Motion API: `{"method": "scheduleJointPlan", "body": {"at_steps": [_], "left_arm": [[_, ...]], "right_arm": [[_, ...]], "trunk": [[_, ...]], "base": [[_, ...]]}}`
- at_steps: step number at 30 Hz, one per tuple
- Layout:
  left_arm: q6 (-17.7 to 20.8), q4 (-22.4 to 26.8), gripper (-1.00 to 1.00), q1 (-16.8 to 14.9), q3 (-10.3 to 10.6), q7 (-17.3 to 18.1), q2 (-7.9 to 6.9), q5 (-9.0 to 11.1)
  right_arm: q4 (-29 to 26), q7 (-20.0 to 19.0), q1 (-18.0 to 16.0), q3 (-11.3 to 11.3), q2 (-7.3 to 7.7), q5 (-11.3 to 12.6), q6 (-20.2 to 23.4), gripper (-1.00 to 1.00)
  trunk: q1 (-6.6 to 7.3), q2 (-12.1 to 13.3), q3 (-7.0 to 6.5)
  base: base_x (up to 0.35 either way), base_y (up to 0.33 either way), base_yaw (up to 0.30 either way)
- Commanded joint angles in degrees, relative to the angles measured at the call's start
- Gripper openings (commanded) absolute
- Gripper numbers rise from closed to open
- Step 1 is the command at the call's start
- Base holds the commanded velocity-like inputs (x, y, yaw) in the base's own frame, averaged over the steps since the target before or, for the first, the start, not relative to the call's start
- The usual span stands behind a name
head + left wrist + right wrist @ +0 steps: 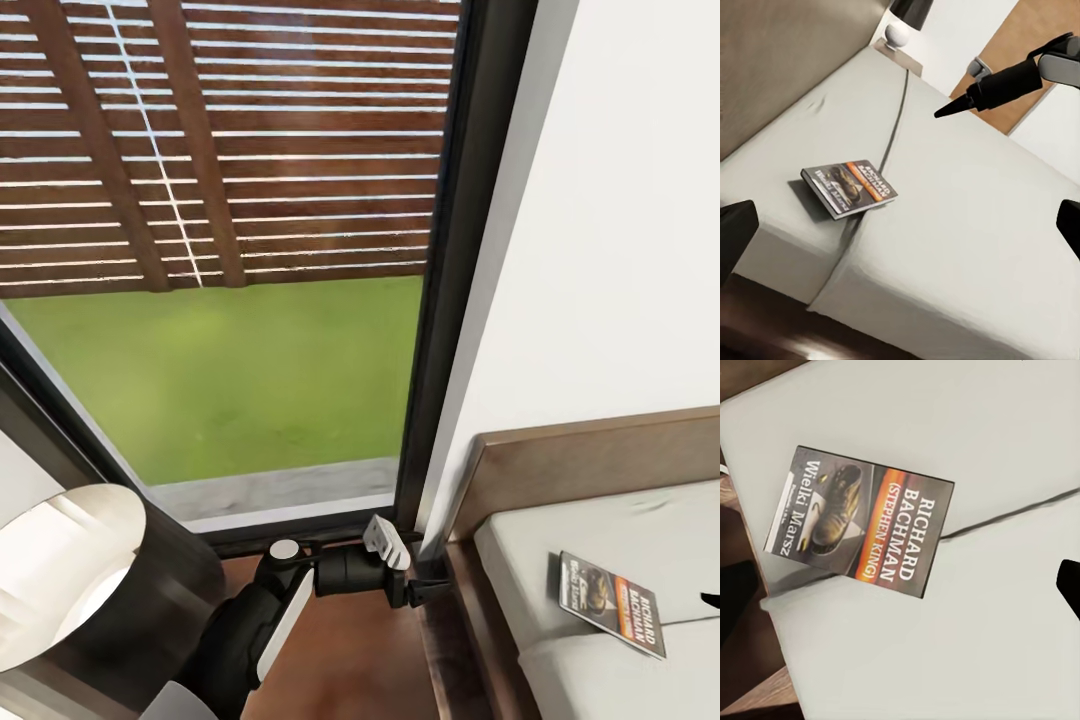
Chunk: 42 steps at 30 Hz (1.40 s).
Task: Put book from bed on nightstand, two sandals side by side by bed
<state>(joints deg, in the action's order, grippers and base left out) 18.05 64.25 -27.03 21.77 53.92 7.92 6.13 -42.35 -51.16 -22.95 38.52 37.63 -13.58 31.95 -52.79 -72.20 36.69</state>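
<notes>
Right pincer [945, 112] hanging above bed [967, 210], fingers apart. Book [859, 521] lying flat just below, untouched.

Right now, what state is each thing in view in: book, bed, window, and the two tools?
book: closed, cover up, lying flat on the mattress across the seam, not held.
bed: bare pale-grey mattress, only the book on the part in view.
window: shut, grass and slatted fence beyond the glass.
left tool: by the bed frame's corner, holding nothing; open or shut unclear.
right tool: above the mattress, touching nothing; fingers wide apart, open.
</notes>
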Motion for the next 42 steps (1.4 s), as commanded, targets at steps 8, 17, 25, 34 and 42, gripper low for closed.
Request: {"method": "scheduleJointPlan", "body": {"at_steps": [8,17,25,34,42], "left_arm": [[0.58,0.0,1.0,-0.04,0.02,0.04,-0.01,0.46],[1.49,-0.37,1.0,1.26,0.02,1.0,0.16,1.15],[2.79,-0.35,1.0,3.84,0.02,0.94,0.09,2.92],[3.03,-0.35,1.0,6.73,0.03,0.92,-0.01,5.77],[3.04,-0.35,1.0,8.49,0.04,0.92,-0.01,8.31]], "right_arm": [[-0.18,-0.58,-0.08,0.31,-0.09,-0.48,-4.0,1.0],[-1.49,-0.8,0.36,-0.27,-0.75,-0.31,-6.12,1.0],[-3.98,-1.03,0.36,-0.12,-2.01,-0.31,-7.63,1.0],[-6.87,-0.96,0.36,-0.08,-3.93,-0.31,-8.29,1.0],[-8.27,-0.96,0.36,-0.07,-3.97,-0.31,-8.3,1.0]], "trunk": [[-1.76,-3.25,1.49],[-1.98,-3.66,1.67],[-1.98,-3.66,1.67],[-1.98,-3.66,1.67],[-1.98,-3.66,1.67]], "base": [[0.0,0.0,0.0],[0.0,0.0,0.0],[0.0,0.0,0.0],[0.0,0.0,0.0],[0.0,0.0,0.0]]}}
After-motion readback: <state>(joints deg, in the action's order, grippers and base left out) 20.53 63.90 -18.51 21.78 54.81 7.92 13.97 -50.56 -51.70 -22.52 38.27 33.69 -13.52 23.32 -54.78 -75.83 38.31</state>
